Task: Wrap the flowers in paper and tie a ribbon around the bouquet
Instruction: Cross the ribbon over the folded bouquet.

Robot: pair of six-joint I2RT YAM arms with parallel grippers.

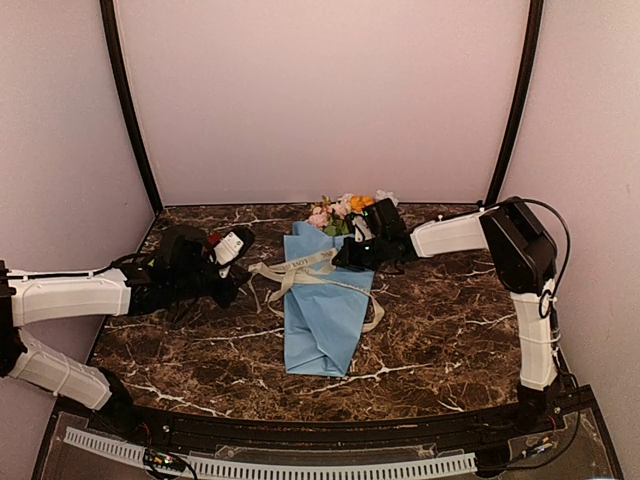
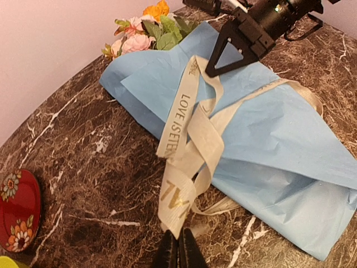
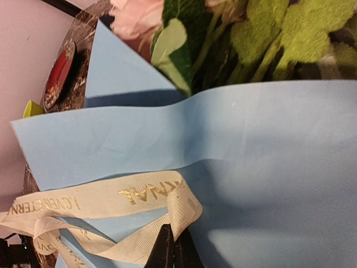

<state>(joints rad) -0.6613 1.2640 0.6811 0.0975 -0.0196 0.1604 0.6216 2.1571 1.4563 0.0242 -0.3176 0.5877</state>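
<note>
**A:** Start at the left; what is the left gripper (image 2: pixel 178 252) doing?

**B:** Its fingers are pressed together on the loose end of the narrow cream-beige ribbon (image 2: pixel 189 117) with gold lettering; it sits at nine o'clock of the bundle, raised over the dark brown marble table (image 1: pixel 200 340), I judge so that it can draw that end sideways; a small red floral plate (image 2: pixel 17 209) lies apart from the work.

**A:** And the middle?

**B:** The bouquet (image 1: pixel 325 310) lies flat at the table's centre; the thin light-blue paper (image 1: pixel 310 345) is folded into a cone, narrow end toward six o'clock, with the pink, orange and white artificial flowers (image 1: pixel 340 210) poking out at twelve; the ribbon crosses the upper cone in loose loops, not a tight knot; one strand trails off the cone toward four o'clock.

**A:** The right?

**B:** The right gripper (image 3: pixel 173 248) reaches in from three o'clock, pinched shut on a ribbon loop over the paper just below the blooms; holding the ribbon from opposite sides looks meant for pulling the crossing snug.

**A:** Progress?

**B:** Wrapping looks done; tying is under way; the slack needs taking up without dragging the cone.
</note>
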